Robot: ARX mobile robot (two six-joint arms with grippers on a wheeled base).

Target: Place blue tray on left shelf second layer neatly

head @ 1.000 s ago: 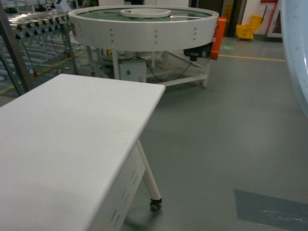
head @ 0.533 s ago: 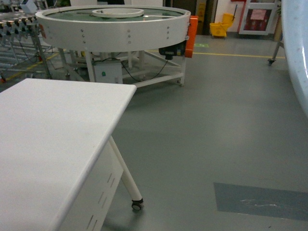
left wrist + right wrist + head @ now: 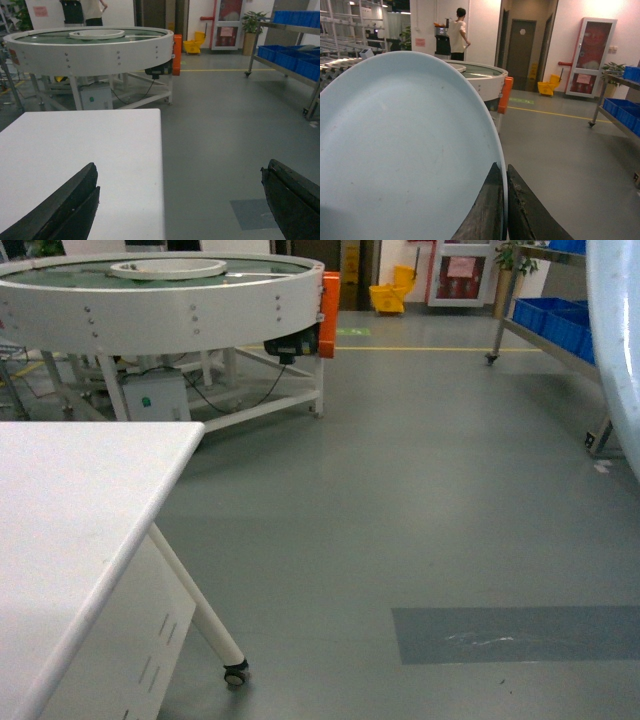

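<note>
Carry phase, by my read. The right gripper (image 3: pixel 504 210) has its jaws pinched on the rim of the blue tray (image 3: pixel 405 150), which stands on edge and fills the right wrist view from about 9 to 5 o'clock. In the head view only a pale sliver of tray shows at 3 o'clock.

The left gripper (image 3: pixel 177 200) is empty, jaws spread wide, over the white bench (image 3: pixel 80 155).

The steel shelf (image 3: pixel 545 335) with dark-blue crates (image 3: pixel 553 322) sits at 2 o'clock, well apart across bare floor. Whether this is the left shelf, I cannot tell.

To do it well: keep the rim pinch firm while rolling, since an edge grip could let the tray pivot. Square the base to the rack first, level the tray, then slide it in flat.
</note>
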